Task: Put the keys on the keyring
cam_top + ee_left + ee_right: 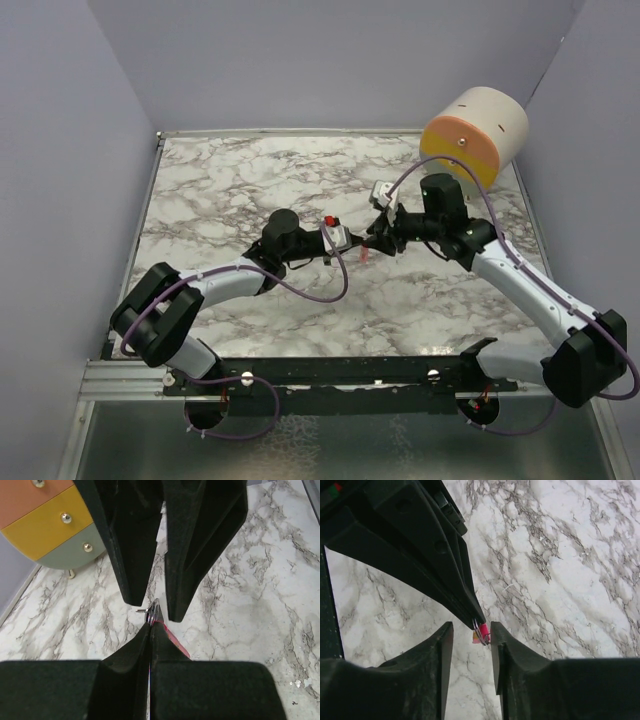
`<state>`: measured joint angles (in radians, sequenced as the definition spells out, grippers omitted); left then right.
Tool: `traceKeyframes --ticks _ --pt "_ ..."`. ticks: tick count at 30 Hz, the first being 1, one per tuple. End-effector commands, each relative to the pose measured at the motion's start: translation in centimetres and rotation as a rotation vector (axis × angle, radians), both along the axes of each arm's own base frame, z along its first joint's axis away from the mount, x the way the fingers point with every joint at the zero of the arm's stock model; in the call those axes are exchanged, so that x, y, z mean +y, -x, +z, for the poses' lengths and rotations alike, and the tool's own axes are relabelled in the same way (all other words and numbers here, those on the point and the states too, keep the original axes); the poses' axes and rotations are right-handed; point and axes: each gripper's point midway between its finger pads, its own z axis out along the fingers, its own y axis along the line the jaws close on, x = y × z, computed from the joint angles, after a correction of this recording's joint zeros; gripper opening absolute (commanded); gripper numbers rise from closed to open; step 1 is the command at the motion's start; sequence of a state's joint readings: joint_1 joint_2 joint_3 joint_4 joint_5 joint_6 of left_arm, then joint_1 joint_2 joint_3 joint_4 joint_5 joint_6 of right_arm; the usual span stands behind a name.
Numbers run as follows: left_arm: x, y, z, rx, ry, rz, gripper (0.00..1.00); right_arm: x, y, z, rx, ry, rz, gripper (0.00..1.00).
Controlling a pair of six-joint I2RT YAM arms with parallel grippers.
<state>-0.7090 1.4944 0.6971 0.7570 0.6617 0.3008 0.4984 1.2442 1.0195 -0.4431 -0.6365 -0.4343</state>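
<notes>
My left gripper (pixel 151 626) is shut on the keyring (pixel 172 639), a pink-red strip pinched between its fingertips, with the thin metal ring (pixel 153 612) poking out past them. My right gripper (pixel 471 632) faces it tip to tip, open, its fingers (pixel 440 650) on either side of the ring (pixel 479 629) and the pink end (pixel 483 636). The right finger stands very close to the ring. In the top view both grippers meet over the middle of the marble table (pixel 250 180), left (pixel 352 243) and right (pixel 384 233), the pink strip (pixel 367 251) between them. The keys do not show clearly in any view.
A round pink, yellow and grey-green drawer unit (pixel 475 130) with small knobs (pixel 65 517) stands at the back right corner. Lilac walls close the table on the left, back and right. A purple cable (pixel 335 285) loops off the left arm.
</notes>
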Motion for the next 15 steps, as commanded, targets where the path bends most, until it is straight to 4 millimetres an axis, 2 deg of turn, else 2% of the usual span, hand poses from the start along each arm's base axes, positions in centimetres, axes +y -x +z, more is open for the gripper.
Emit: traceKeyframes --ticks 1,8,15 --pt "-0.5 0.0 1.9 0.002 0.04 -0.016 0.0 0.3 -0.3 4.1 -0.102 -0.161 -0.089 0.39" --pt "-0.1 1.1 3.8 -0.007 0.075 -0.078 0.0 -0.7 -1.7 6.6 -0.128 -0.271 -0.26 0.43" --pt "1.6 0.6 6.7 0.02 0.14 -0.053 0.0 -2.8 -3.3 6.6 -0.183 -0.296 -0.419 0.47"
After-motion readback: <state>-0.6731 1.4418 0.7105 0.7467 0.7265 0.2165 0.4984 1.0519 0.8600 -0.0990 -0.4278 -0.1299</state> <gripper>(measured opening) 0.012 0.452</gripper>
